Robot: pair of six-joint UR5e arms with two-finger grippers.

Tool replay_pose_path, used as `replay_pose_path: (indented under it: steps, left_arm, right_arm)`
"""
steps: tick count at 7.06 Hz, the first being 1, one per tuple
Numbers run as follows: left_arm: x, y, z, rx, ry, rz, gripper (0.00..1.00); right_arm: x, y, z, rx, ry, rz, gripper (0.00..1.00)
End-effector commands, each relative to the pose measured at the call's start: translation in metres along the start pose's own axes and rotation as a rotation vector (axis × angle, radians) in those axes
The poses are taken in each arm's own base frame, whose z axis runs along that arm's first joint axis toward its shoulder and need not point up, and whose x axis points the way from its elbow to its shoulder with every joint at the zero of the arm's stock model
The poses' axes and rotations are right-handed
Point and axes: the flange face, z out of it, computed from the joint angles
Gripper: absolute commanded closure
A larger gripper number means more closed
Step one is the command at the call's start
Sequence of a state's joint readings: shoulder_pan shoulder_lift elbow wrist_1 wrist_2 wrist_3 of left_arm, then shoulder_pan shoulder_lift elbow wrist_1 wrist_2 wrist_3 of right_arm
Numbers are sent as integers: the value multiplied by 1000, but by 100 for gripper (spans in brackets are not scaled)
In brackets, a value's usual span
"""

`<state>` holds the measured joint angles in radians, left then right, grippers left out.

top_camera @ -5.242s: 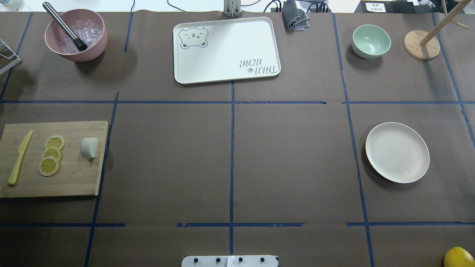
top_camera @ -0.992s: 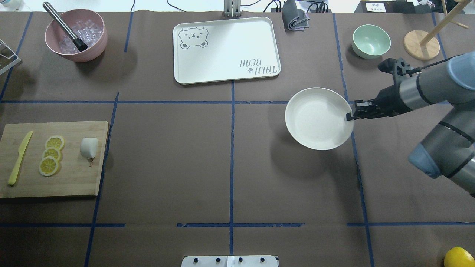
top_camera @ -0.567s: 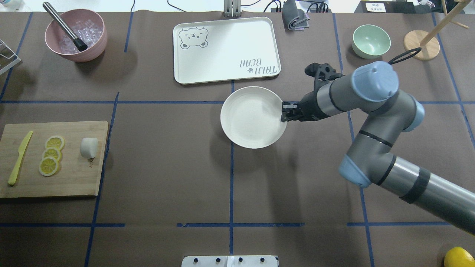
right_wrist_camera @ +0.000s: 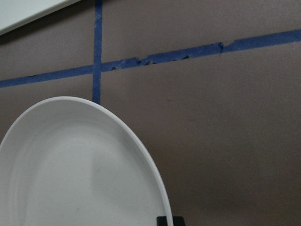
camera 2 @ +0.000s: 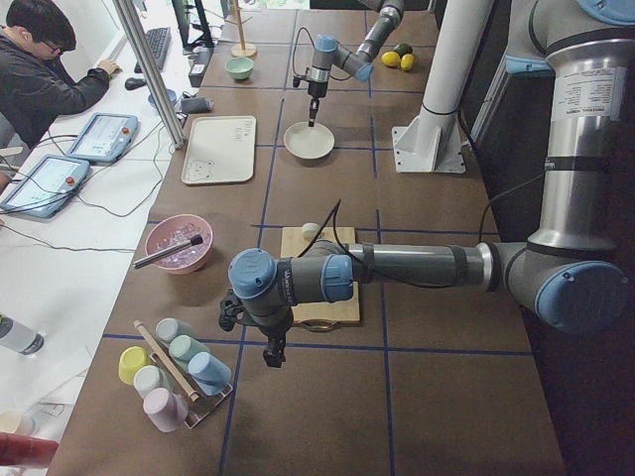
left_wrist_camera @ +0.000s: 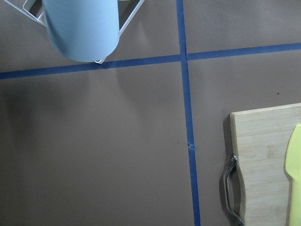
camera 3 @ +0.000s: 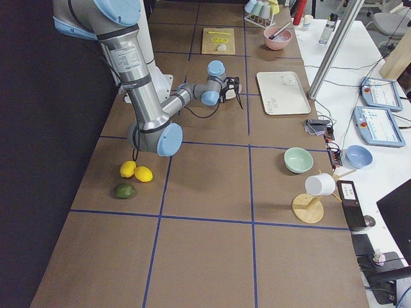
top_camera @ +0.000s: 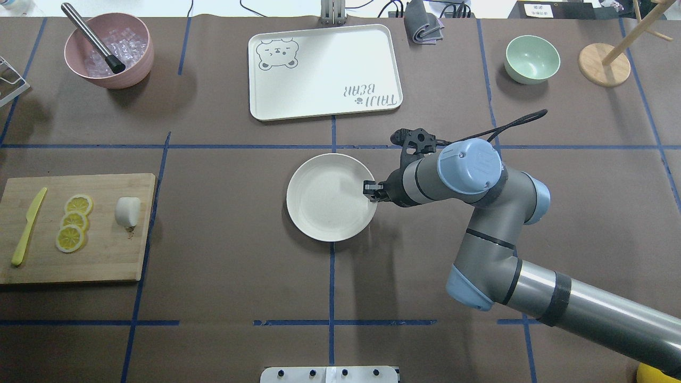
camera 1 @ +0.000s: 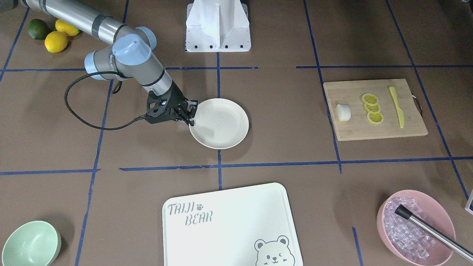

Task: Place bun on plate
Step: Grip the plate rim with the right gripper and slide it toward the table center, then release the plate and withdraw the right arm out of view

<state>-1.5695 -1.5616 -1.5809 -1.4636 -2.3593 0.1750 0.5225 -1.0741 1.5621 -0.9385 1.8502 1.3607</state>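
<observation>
The bun (top_camera: 127, 211), a small white roll, lies on the wooden cutting board (top_camera: 106, 255) at the left, beside the lemon slices (top_camera: 74, 222). It also shows in the front view as the bun (camera 1: 343, 112). The cream plate (top_camera: 324, 205) is at the table's middle, low over the centre tape line, and holds nothing. My right gripper (top_camera: 368, 190) is shut on the plate's right rim; the front view shows the same right gripper (camera 1: 190, 117) and plate (camera 1: 225, 129). My left gripper (camera 2: 271, 355) hangs over the table's left end, past the board; it is open.
A yellow knife (top_camera: 27, 226) lies on the board. At the far edge stand a pink ice bowl (top_camera: 109, 50), the bear-print tray (top_camera: 324, 72), a mint bowl (top_camera: 532, 58) and a wooden stand (top_camera: 604, 65). A cup rack (camera 2: 174, 372) sits near the left gripper.
The plate lay alone at the right at first. My right gripper took its rim and has carried it left, now also nearer and lower, to the table's middle. The bun has not moved.
</observation>
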Motion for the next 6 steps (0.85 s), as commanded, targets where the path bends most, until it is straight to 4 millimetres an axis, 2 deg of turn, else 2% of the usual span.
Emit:
replay_pose_path:
  steps: [1,2,3,4,5,6]
  left_arm:
    - [0,0,1,-2,0,0,0]
    - [1,0,0,0,0,2,0]
    - [0,0,1,0,0,4,0]
    - [2,-1,-1,2,-1,9,0]
    - [5,-1,-4,7,-3,15,0]
    - [6,-2,-4,7,-3,18,0]
  right_arm:
    - [-3,7,3,1,1,23,2]
    - [-17,6,-8,2,-25,36,0]
    - [-11,-18,-26,-15,49,53,0]
    - [-11,-53,-47,-54,119,-11,0]
    - [9,-92,-79,-87,191,-54,0]
    - [41,-134,-124,-125,253,-107,0]
